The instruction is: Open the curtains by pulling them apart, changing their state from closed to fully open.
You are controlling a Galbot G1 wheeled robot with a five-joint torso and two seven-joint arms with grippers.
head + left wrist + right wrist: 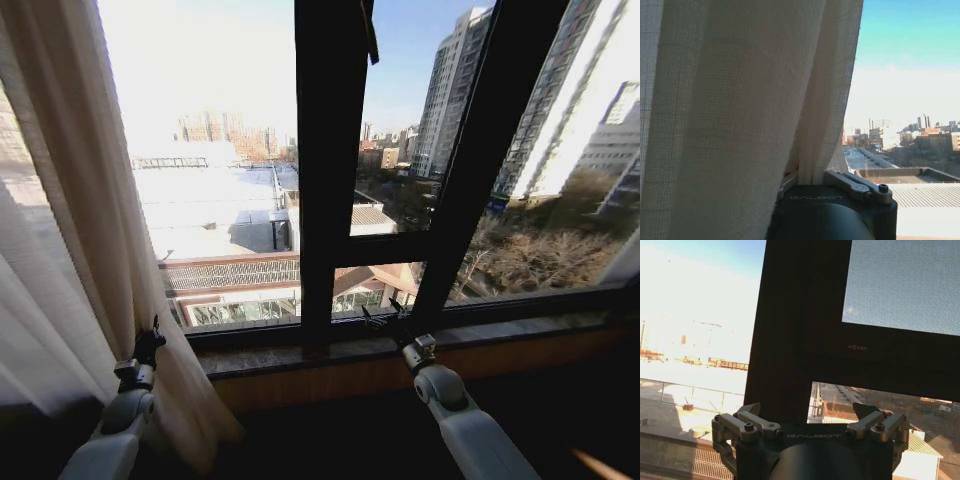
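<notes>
The curtains (60,250), sheer cream cloth in soft vertical pleats, hang bunched down the left side of the head view, their lower end cut off. The left gripper (150,340) sits against the folds at lower left; whether it pinches the weave cannot be told, as cloth hides one finger. The right gripper (385,315), lower centre, stands wide open and empty before the dark window frame (330,150).

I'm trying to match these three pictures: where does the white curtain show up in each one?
Head view: the curtain hangs along the left edge, beside the left gripper.
Left wrist view: the curtain covers most of the picture, right against the gripper.
Right wrist view: not in it; the right gripper faces the dark window frame.
Shared landmark: the sunlit city outside.
</notes>
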